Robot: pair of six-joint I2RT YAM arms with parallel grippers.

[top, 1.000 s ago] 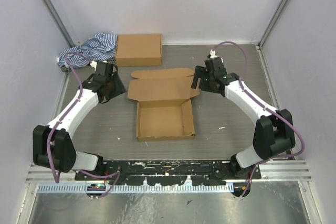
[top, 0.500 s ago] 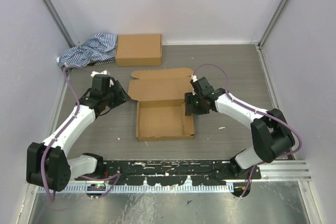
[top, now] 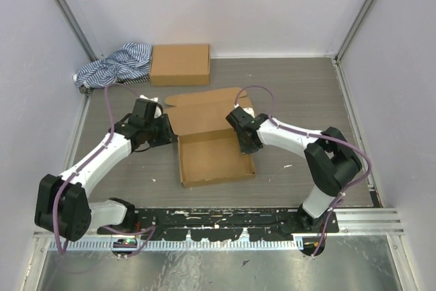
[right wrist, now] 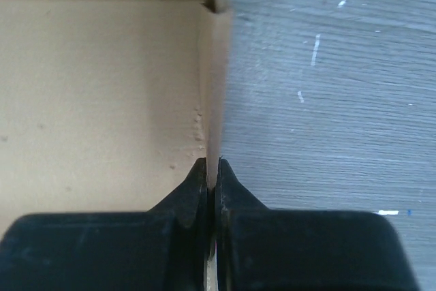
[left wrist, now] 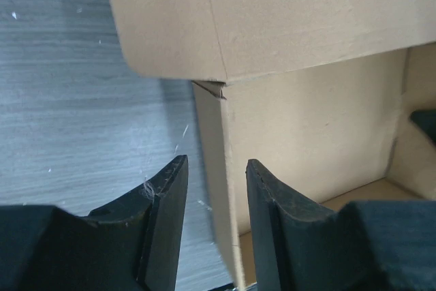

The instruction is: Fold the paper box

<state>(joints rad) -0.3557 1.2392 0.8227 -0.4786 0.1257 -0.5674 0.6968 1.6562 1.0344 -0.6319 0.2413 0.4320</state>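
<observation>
Plain brown corrugated cardboard paper box [top: 216, 160]: a shallow open tray, its lid flap spread behind it, lying mid-table on the grey wood-grain tabletop [top: 300, 93] between the two arms. The right gripper [right wrist: 211, 167] is closed tight, pinching the tray's right side wall. The left gripper [left wrist: 215, 168] is partly open, its fingers still short of and above the left wall near the rear corner and gripping nothing.

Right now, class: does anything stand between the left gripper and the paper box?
Nothing visible does. The left gripper is open, and the left wall of the paper box lines up with the gap between its jaws. The right gripper is shut on the opposite wall.
</observation>
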